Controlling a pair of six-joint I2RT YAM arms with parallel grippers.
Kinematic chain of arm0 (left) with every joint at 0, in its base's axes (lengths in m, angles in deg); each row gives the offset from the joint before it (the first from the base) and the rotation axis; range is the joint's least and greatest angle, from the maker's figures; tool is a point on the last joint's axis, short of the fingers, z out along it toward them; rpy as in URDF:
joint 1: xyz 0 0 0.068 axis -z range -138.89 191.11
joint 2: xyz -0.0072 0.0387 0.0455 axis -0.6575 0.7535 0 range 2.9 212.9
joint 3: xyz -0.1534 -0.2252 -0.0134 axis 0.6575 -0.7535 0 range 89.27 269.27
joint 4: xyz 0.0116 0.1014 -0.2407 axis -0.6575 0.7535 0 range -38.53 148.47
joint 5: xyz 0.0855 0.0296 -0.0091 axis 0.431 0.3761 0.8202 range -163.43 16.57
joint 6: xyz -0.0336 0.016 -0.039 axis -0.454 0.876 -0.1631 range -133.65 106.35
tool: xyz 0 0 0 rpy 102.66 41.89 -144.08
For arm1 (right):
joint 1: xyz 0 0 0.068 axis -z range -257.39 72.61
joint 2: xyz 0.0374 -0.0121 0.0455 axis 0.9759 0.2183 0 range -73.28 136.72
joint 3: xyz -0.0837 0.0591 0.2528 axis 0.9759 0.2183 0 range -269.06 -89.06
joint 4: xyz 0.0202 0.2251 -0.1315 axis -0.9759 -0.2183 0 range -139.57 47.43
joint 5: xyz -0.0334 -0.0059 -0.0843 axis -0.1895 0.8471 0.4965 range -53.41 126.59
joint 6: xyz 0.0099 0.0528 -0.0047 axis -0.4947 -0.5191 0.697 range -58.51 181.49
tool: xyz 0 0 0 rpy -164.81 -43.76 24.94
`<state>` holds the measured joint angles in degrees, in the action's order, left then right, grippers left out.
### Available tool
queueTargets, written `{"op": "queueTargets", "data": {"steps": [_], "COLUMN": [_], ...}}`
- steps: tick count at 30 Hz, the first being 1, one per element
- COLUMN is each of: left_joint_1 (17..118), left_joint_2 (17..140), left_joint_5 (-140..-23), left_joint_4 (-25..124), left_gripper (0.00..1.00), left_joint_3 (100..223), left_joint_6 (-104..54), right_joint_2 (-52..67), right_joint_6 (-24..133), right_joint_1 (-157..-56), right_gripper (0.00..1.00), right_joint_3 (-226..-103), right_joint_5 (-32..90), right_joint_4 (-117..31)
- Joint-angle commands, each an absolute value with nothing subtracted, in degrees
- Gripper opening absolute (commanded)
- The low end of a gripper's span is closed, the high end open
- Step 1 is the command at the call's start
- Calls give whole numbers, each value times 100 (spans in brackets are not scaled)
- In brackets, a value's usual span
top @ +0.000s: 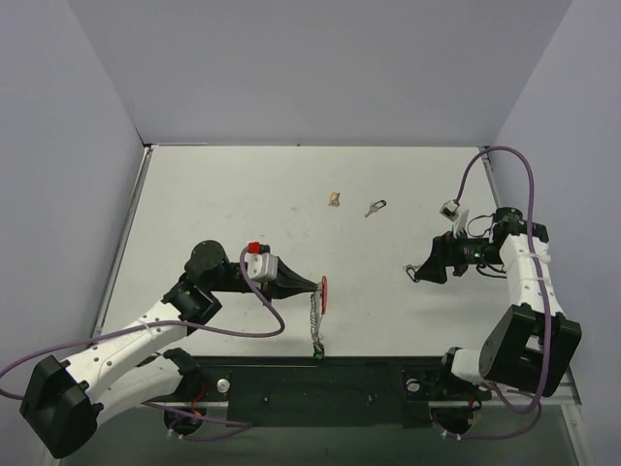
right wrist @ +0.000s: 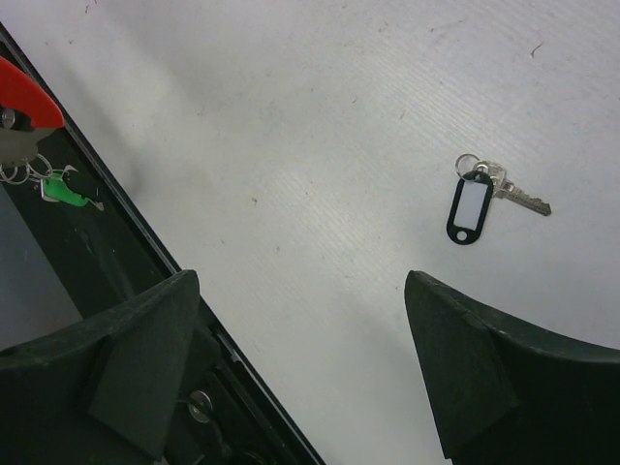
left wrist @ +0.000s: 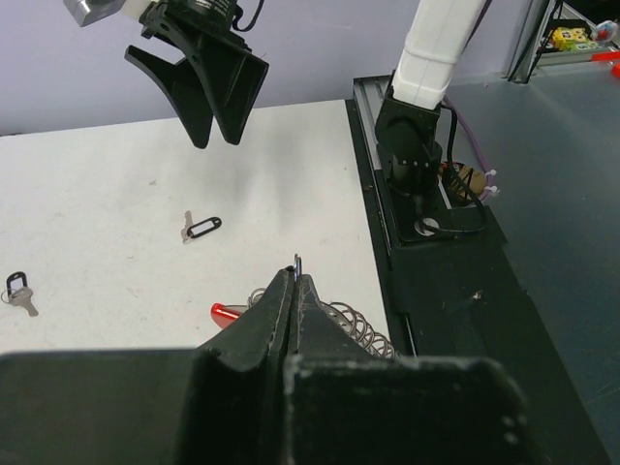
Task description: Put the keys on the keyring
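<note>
My left gripper [top: 316, 285] [left wrist: 295, 274] is shut on the thin metal ring of the keyring [top: 323, 292]. The ring's edge pokes up between the closed tips. The keyring's red tag [left wrist: 227, 312] [right wrist: 25, 93] and silver coil [left wrist: 359, 326] trail below the fingers, and a green piece [top: 317, 349] [right wrist: 65, 189] reaches the black base rail. A key with a black oval tag [left wrist: 201, 228] [right wrist: 471, 205] lies on the white table ahead of my right gripper [top: 413, 272] [right wrist: 300, 291], which hovers open and holds nothing. Another key [top: 375, 207] [left wrist: 17, 291] lies farther back.
A small tan object [top: 335, 200] lies at the table's middle back, left of the far key. The black base rail [top: 320, 383] runs along the near edge. Grey walls close off the left, back and right sides of the table [top: 243, 194].
</note>
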<state>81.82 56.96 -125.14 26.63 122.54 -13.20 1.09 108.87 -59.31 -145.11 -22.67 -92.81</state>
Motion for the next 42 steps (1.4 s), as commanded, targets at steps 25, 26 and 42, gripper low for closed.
{"op": "queueTargets", "data": {"steps": [25,26,42], "left_joint_1": [7908,7899,7794], "left_joint_2": [5344,5344,5300], "left_joint_5": [-11852,-11817,-11896], "left_joint_4": [3345,3389,3451], "left_gripper": [0,0,0], "left_joint_3": [12794,12794,12794], "left_joint_6": [-1190,-1189,-1110], "right_joint_2": [1328,1460,2322], "right_joint_6": [9137,9164,9111], "right_joint_1": [-8547,-8730,-9594], "right_gripper": [45,44,39], "right_joint_3": [-15313,-15331,-15340], "right_joint_5": [2259,2471,3571], "right_joint_4": [-8027,-8010,-7764]}}
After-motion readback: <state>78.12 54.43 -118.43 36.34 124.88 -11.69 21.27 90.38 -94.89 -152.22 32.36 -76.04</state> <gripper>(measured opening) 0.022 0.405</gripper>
